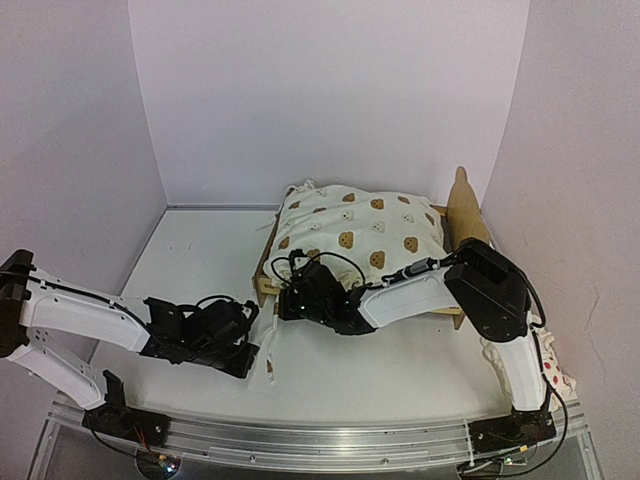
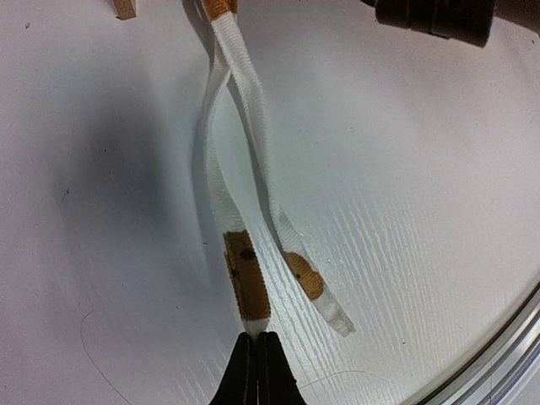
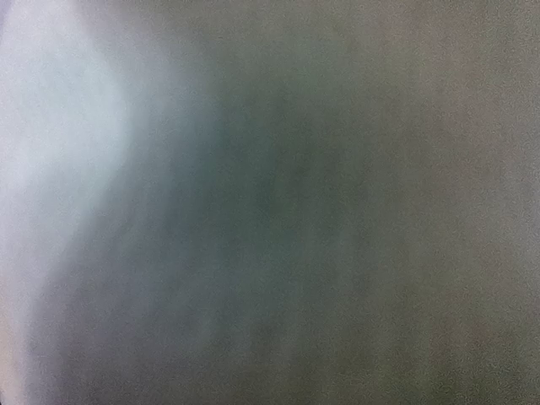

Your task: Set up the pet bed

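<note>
Pet bed (image 1: 463, 210) is sitting toward the back of the white table (image 1: 200, 250), right of centre, with its ear-shaped plywood headboard standing up at the right-hand end. Most of the frame is hiding under a cream bear-print cushion (image 1: 360, 225) that is lying heaped on it and bulging over the rails. Two white tie straps (image 2: 221, 160) with brown patches are trailing from the cushion's near left corner down onto the table, crossing each other once as they go.

Low on the table, the left gripper (image 2: 256, 371) is pointing toward the bed. Its jaws are pressing tightly together, and the end of one strap is running straight into their tips, seemingly nipped there. The other strap's end is lying loose just beside it. From the left wrist view a small wooden foot (image 2: 125, 8) of the frame is showing at the top edge.

Reaching leftward across the front of the bed, the right gripper (image 1: 288, 302) is working at the near left corner, against the cushion's edge. Its wrist view is giving only a grey blur. Its jaws are standing closed, but I cannot tell whether anything is caught between them.

A small white pillow with red dots (image 1: 552, 378) is lying near the right arm's base, partly behind that arm.
</note>
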Robot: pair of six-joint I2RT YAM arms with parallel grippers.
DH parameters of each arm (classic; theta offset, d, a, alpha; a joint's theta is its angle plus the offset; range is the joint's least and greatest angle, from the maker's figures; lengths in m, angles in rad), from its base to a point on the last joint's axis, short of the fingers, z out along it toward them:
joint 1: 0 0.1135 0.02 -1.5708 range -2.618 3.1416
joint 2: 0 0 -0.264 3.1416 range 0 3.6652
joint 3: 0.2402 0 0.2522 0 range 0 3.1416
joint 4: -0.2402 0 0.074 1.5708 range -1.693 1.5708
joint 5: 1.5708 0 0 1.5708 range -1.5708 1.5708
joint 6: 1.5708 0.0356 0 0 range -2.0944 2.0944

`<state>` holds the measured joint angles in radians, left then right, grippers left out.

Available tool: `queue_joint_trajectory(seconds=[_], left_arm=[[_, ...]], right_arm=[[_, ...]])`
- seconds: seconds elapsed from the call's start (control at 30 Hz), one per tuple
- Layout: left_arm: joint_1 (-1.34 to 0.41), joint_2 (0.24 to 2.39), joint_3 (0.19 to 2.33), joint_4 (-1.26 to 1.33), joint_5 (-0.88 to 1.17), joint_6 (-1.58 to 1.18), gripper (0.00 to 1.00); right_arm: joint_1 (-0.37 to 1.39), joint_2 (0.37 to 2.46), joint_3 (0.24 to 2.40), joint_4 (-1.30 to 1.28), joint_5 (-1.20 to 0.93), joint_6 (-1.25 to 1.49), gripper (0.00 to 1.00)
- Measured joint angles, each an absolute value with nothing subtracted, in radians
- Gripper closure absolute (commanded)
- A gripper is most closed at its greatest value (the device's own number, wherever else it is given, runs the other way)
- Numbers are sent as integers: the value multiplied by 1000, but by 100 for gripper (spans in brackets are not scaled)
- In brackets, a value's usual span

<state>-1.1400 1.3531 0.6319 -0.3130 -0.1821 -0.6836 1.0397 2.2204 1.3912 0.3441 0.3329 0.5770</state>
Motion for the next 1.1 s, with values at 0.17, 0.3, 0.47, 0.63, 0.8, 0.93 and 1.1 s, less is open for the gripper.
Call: queue_joint_trajectory(seconds=[0.17,0.3,0.47,0.63,0.8,0.93,1.1], left_arm=[[-1140,1339,637,-317,-195,-673,100],[-1140,1338,669,-333,-222,-650,100],[-1140,1338,738,-329,-253,-609,100],[-1132,1350,787,-280,-265,-564,100],[-1088,1391,805,-197,-252,-512,100],[-1004,1416,805,-102,-191,-470,100],[-922,1476,804,17,-122,-425,100]], right_arm=[[1036,2210,1337,388,333,574,100],[1034,2172,1278,396,332,573,100],[1032,2120,1230,389,316,572,100],[1032,2074,1205,371,290,572,100],[1032,2051,1203,347,257,572,100],[1030,2047,1203,331,237,568,100],[1030,2042,1203,317,223,564,100]])
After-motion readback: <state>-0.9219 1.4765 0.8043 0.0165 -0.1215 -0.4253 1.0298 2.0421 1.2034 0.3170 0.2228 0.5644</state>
